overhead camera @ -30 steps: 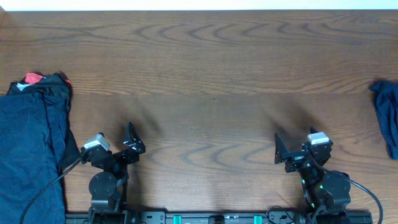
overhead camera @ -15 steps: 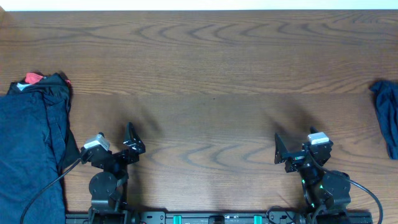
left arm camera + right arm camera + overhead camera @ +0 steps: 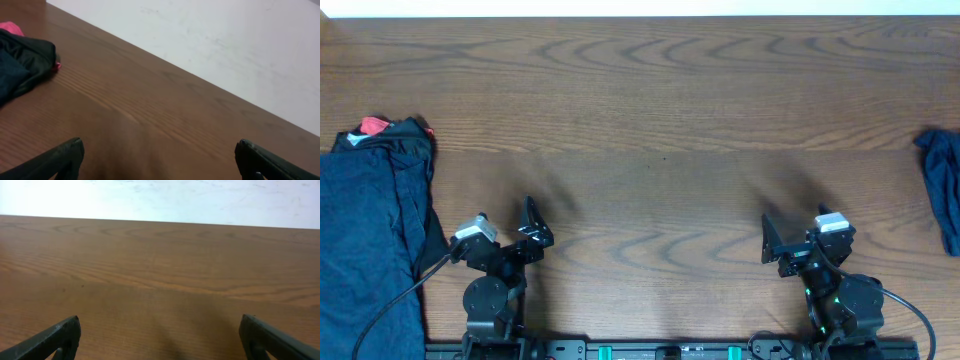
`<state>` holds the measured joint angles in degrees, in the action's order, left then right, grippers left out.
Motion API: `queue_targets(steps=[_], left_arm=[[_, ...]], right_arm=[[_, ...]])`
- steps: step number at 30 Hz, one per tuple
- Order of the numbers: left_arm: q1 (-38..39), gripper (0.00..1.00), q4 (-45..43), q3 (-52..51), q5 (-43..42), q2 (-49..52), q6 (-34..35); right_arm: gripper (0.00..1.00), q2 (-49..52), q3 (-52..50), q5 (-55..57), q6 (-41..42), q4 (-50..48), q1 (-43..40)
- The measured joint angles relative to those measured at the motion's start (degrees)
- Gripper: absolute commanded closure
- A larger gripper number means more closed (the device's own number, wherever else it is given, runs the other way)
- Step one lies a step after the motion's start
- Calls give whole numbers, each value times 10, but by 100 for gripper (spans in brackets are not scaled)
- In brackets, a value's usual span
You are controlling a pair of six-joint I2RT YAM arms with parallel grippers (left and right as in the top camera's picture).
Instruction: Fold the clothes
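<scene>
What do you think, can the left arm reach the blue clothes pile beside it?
Probably yes. The blue clothes pile lies close beside the left arm, nothing stands between, and the left pincer is open and empty, though turned away.

You'll see the table is warm mid-brown wood, with darker looping grain running across it. At 9 o'clock the pile of clothes is dark navy. A near-black garment lies along its inner edge and a red piece shows at its far end; from the left wrist that piece reads pink-red. At 3 o'clock a lone garment is a slightly brighter navy blue. The left gripper and right gripper are matt black, and each arm carries a pale grey-white camera housing. Green lights glow on the black rail at 6 o'clock. The wall is plain white.
</scene>
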<state>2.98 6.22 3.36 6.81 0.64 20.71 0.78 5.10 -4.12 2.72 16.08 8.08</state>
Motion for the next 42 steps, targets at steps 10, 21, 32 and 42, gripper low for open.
queue_targets(steps=[10,21,32,42], left_arm=[[0,2,-1,0,14,12,-72],[-2,2,-1,0,19,69,-147],[-2,2,-32,-6,26,86,-170],[-2,2,-31,-10,26,14,-189]], right_arm=[[1,0,0,0,0,0,0],[1,0,0,0,0,0,0],[1,0,0,0,0,0,0],[1,0,0,0,0,0,0]])
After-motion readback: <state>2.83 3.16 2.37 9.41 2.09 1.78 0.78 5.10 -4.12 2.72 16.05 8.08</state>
